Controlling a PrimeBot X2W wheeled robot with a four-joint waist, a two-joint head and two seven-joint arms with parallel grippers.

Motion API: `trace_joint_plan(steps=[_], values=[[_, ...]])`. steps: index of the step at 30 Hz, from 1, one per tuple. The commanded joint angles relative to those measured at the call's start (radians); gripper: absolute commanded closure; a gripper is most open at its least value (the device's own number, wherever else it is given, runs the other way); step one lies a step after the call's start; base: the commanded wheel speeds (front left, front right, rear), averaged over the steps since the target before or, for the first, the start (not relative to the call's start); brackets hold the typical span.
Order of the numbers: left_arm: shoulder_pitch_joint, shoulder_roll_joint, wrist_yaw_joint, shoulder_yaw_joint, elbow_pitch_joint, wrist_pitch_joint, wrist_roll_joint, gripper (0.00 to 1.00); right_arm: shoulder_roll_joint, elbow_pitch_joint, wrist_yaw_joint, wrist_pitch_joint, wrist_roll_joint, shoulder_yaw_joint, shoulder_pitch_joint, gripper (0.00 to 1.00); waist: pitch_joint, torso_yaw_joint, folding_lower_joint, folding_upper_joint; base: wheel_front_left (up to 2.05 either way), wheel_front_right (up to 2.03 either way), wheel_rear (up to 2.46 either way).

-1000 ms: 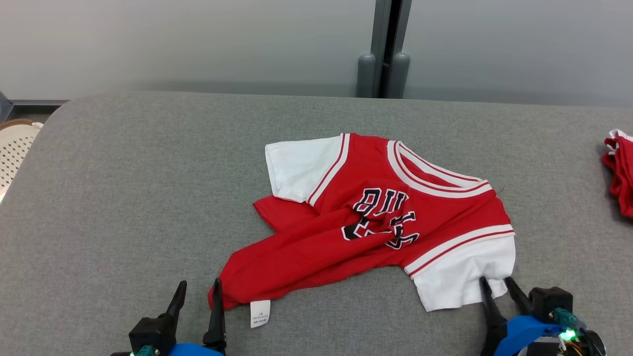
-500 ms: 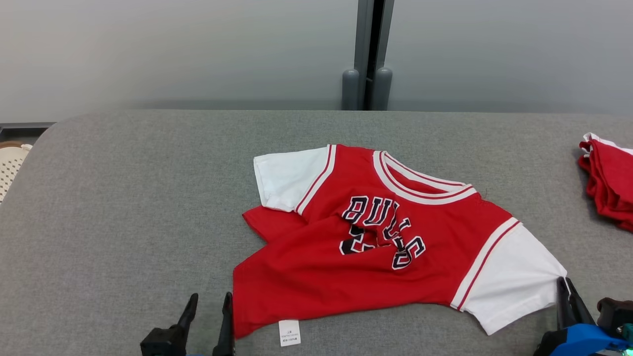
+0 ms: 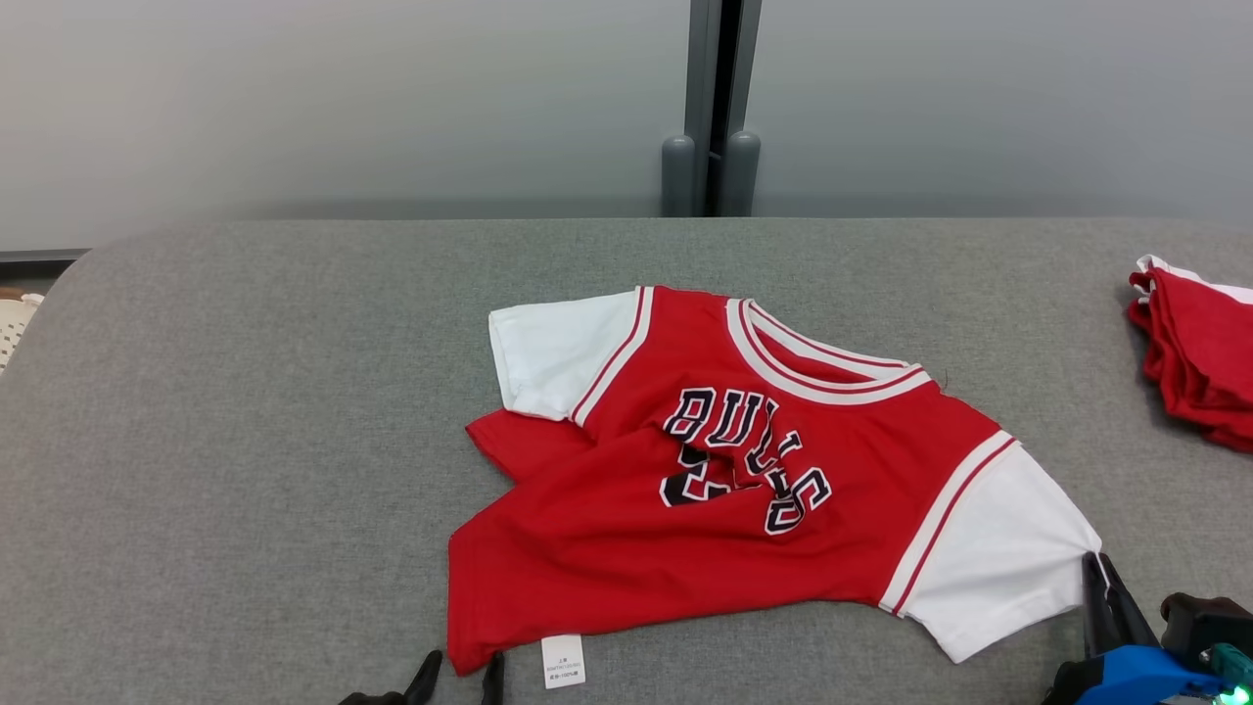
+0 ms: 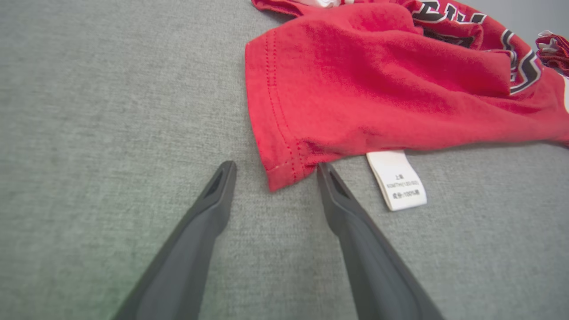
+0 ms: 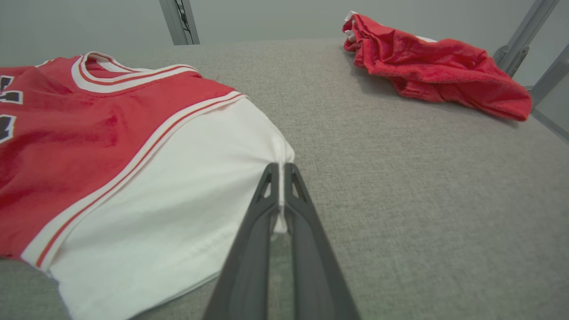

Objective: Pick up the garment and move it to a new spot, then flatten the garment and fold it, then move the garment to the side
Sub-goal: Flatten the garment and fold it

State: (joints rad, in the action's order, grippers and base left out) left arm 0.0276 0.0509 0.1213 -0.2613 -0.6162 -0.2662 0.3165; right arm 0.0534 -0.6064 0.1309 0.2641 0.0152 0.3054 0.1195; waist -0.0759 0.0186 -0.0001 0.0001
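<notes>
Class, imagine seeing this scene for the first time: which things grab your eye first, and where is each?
A bright red jersey with dark lettering lies rumpled in the middle of the grey table. The right gripper has its fingers pinched shut on the edge of the jersey's white sleeve, while the left gripper stands open at the hem corner. A second red garment is heaped at the table's right edge.

The garment [image 3: 685, 548] is soft knit cloth, matt, with rows of fine stitching along its hem. Its care label [image 4: 398, 180] looks like smooth woven tape. The bench [image 3: 245, 392] wears a coarse grey weave — matt and slightly fuzzy. The left claw [image 4: 275, 165] has fingers [image 4: 355, 240] of dark, smooth plastic — matt, with a faint sheen. The red pile [image 5: 440, 71] looks nappier, more like towelling, and equally dull.
</notes>
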Motion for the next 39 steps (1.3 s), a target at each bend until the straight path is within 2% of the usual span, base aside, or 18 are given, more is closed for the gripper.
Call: trace_joint_plan(steps=[1, 5, 6, 8, 9, 17, 21, 24, 28, 32, 33, 35, 36, 38, 39], values=[[-0.021, 0.0, 0.004, -0.005, -0.026, 0.004, 0.009, 0.0, -0.001, 0.004, 0.0, 0.0, -0.004, -0.003, 0.01, 1.0, -0.002, 0.004, 0.0001, -0.0001, 0.0, 0.0, 0.0], [-0.043, 0.0, 0.01, 0.0, -0.044, 0.004, 0.018, 0.0, -0.001, 0.007, 0.0, 0.0, -0.005, -0.009, 0.01, 1.0, -0.006, 0.01, 0.0001, -0.0001, 0.0, 0.0, 0.0], [-0.048, 0.0, 0.01, 0.004, -0.04, 0.004, 0.019, 0.4, -0.001, 0.009, 0.0, 0.0, -0.006, -0.009, 0.011, 1.0, -0.008, 0.01, 0.0001, -0.0001, 0.0, 0.0, 0.0], [-0.056, 0.0, 0.012, 0.007, -0.022, 0.004, 0.006, 0.96, -0.001, 0.01, 0.0, 0.0, -0.009, -0.006, 0.011, 1.0, -0.012, 0.007, 0.0001, -0.0001, 0.0, 0.0, 0.0], [-0.056, 0.0, 0.012, 0.009, -0.012, 0.003, 0.002, 1.0, -0.001, 0.011, 0.0, 0.0, -0.01, -0.003, 0.011, 1.0, -0.013, 0.006, 0.0001, -0.0001, 0.0, 0.0, 0.0], [-0.044, 0.0, 0.012, 0.024, 0.088, 0.002, 0.003, 1.0, -0.002, 0.05, 0.0, 0.0, -0.034, -0.01, 0.026, 1.0, 0.001, -0.013, 0.0001, -0.0001, 0.0, 0.0, 0.0], [-0.06, 0.004, 0.01, 0.049, 0.202, 0.002, 0.007, 1.0, -0.002, 0.131, 0.0, 0.0, -0.084, -0.03, 0.061, 1.0, 0.027, -0.014, 0.0001, -0.0001, 0.0, 0.0, 0.0], [-0.113, 0.027, 0.01, 0.06, 0.298, 0.002, 0.006, 1.0, 0.008, 0.218, 0.0, 0.0, -0.142, -0.038, 0.11, 1.0, 0.047, -0.009, 0.0001, -0.0001, 0.0, 0.0, 0.0], [-0.22, 0.082, 0.01, 0.077, 0.399, 0.002, 0.003, 1.0, 0.059, 0.347, 0.0, 0.0, -0.223, -0.073, 0.204, 1.0, 0.065, -0.002, 0.0001, -0.0001, 0.0, 0.0, 0.0], [-0.362, 0.174, 0.01, 0.075, 0.464, 0.002, 0.007, 1.0, 0.13, 0.449, 0.0, 0.0, -0.282, -0.127, 0.315, 1.0, 0.075, 0.006, 0.0001, -0.0001, 0.0, 0.0, 0.0], [-0.362, 0.174, 0.01, 0.075, 0.464, 0.002, 0.007, 1.0, 0.13, 0.449, 0.0, 0.0, -0.282, -0.127, 0.315, 1.0, 0.075, 0.006, 0.0001, -0.0001, 0.0, 0.0, 0.0], [-0.461, 0.239, 0.01, 0.069, 0.489, 0.002, 0.029, 1.0, 0.179, 0.496, 0.0, -0.018, -0.311, -0.165, 0.405, 1.0, 0.075, 0.01, 0.0001, -0.0001, 0.0, 0.0, 0.0], [-0.461, 0.239, 0.01, 0.069, 0.489, 0.002, 0.029, 1.0, 0.179, 0.496, 0.0, -0.018, -0.311, -0.165, 0.405, 1.0, 0.075, 0.01, 0.0001, -0.0001, 0.0, 0.0, 0.0], [-0.552, 0.291, 0.01, 0.059, 0.489, 0.01, 0.06, 1.0, 0.214, 0.526, 0.0, -0.067, -0.334, -0.185, 0.494, 1.0, 0.057, 0.012, 0.0001, -0.0001, 0.0, 0.0, 0.0], [-0.552, 0.291, 0.01, 0.059, 0.489, 0.01, 0.06, 1.0, 0.214, 0.526, 0.0, -0.067, -0.334, -0.185, 0.494, 1.0, 0.057, 0.012, 0.0001, -0.0001, 0.0, 0.0, 0.0]])
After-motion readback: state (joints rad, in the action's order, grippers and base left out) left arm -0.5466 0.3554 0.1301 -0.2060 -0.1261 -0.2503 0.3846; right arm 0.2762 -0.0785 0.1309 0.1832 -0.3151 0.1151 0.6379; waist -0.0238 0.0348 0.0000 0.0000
